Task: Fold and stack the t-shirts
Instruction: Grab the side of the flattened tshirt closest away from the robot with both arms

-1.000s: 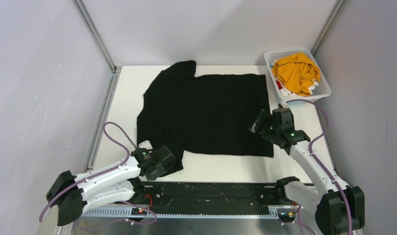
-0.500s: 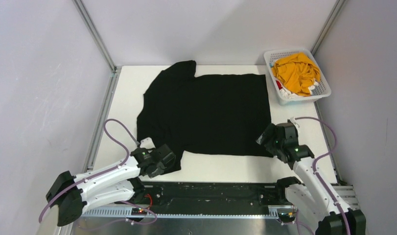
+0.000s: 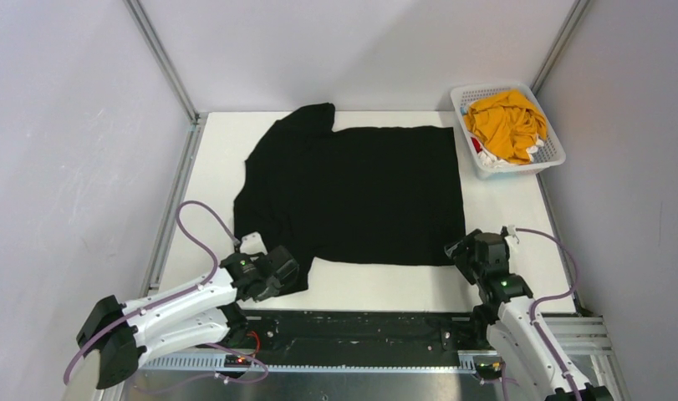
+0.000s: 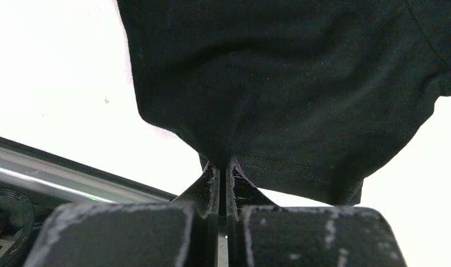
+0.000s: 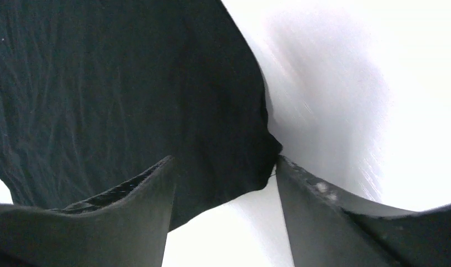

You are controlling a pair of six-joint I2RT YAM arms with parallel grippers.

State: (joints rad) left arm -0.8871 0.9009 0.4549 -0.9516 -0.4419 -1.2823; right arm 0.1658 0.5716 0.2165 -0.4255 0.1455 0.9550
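You're setting up the first fold of the black shirt. It lies flat across the middle of the table, with its sleeves toward the left edge and its bottom hem toward the right edge.

Your left gripper is at the near left, pressed together on the near sleeve. The wrist view shows the cloth drawn into a small peak between the fingers, just above the stitched cuff. That end looks secured.

Your right gripper sits at the shirt's near right corner with its jaws spread. The corner of the hem is between them, but nothing is pinched yet. The right-hand finger is just off the cloth edge over bare table, and the left-hand one is over the fabric.

By my reading, the next move is to bring the right jaws together on that corner, taking enough cloth that it won't slip out. Then lift both ends evenly, keep the near edge taut between them, and carry it toward the far edge so the shirt folds in half lengthwise.

The yellow shirt, with scraps of red and white cloth beside it, waits in the basket at the far right corner, well apart from both grippers. It looks like the next one to fold.
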